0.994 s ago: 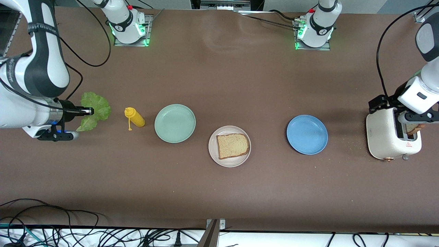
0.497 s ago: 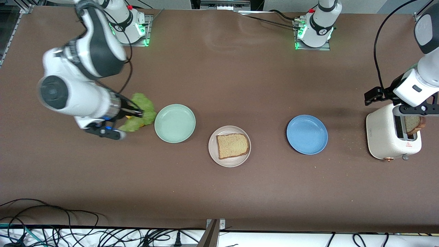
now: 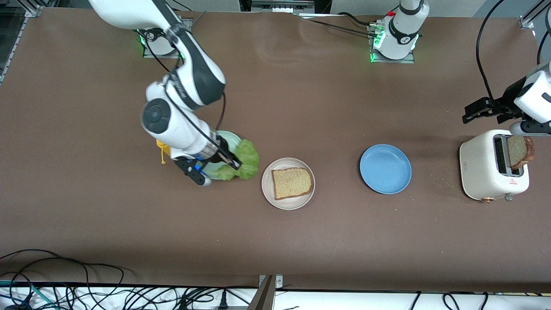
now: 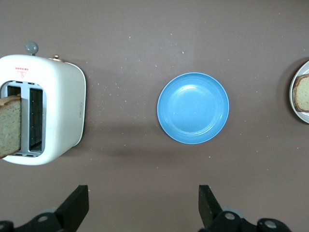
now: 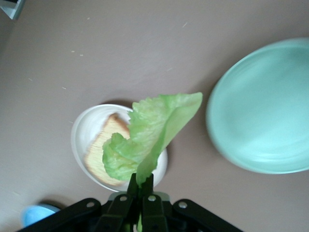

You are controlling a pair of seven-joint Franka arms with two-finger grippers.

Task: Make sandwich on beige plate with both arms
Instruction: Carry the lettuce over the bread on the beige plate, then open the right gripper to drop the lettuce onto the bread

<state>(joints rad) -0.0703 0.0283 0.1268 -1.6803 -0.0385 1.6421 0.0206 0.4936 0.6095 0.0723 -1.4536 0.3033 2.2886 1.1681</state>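
My right gripper (image 3: 234, 162) (image 5: 141, 180) is shut on the stem of a ruffled green lettuce leaf (image 3: 246, 160) (image 5: 149, 130). It hangs over the edge of the mint-green plate (image 3: 228, 137), beside the beige plate (image 3: 288, 205) (image 5: 79, 135). One tan bread slice (image 3: 292, 183) (image 5: 99, 154) lies flat on the beige plate. A second bread slice (image 3: 520, 151) (image 4: 9, 125) stands up out of the white toaster (image 3: 478, 168) (image 4: 58, 106). My left gripper (image 3: 531, 128) (image 4: 142, 193) is above the toaster, open, with nothing between its fingers.
A blue plate (image 3: 385, 168) (image 4: 193, 107) lies between the beige plate and the toaster. A yellow squeeze bottle (image 3: 161, 146) lies partly hidden under the right arm beside the mint-green plate (image 5: 260, 111). Cables hang along the table edge nearest the front camera.
The right arm has swung from its end of the table past the yellow bottle, carrying the lettuce to the mint-green plate's edge. The left gripper has risen above the toaster, and more bread shows.
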